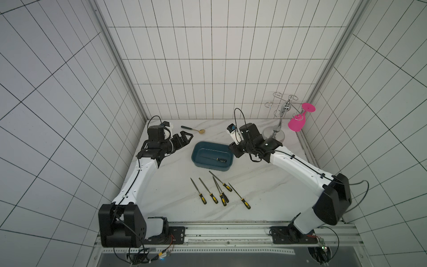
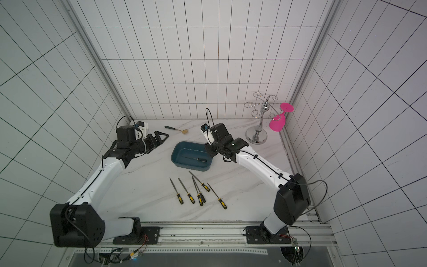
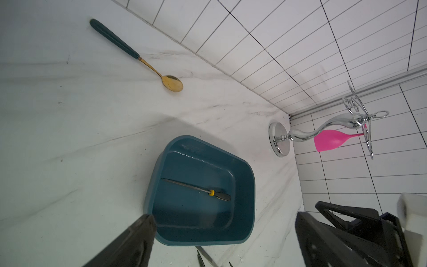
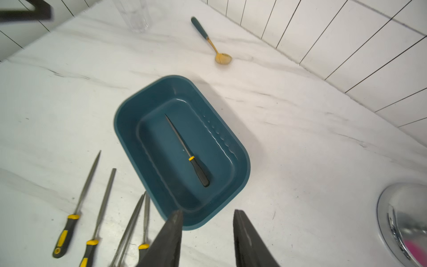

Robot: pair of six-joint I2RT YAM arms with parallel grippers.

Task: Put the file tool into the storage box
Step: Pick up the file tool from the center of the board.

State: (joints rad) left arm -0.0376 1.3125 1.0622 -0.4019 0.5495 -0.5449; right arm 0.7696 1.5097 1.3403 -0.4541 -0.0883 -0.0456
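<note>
The dark teal storage box (image 1: 198,148) (image 2: 178,150) sits mid-table. One file tool (image 1: 213,158) (image 2: 195,159) (image 3: 196,188) (image 4: 184,148) with a black and yellow handle lies flat on its floor. Several more files (image 1: 216,191) (image 2: 195,190) (image 4: 87,185) lie loose on the marble in front of the box. My right gripper (image 4: 208,211) (image 1: 233,150) hovers over the box's right end, open, nothing between its fingers. My left gripper (image 3: 224,215) (image 1: 188,138) hangs left of the box (image 3: 245,185), open and empty.
A gold spoon with a green handle (image 1: 194,129) (image 3: 138,57) lies near the back wall. A chrome glass rack (image 1: 279,115) holding a pink glass (image 1: 298,122) stands at the back right. A clear cup (image 4: 136,13) stands at the far left.
</note>
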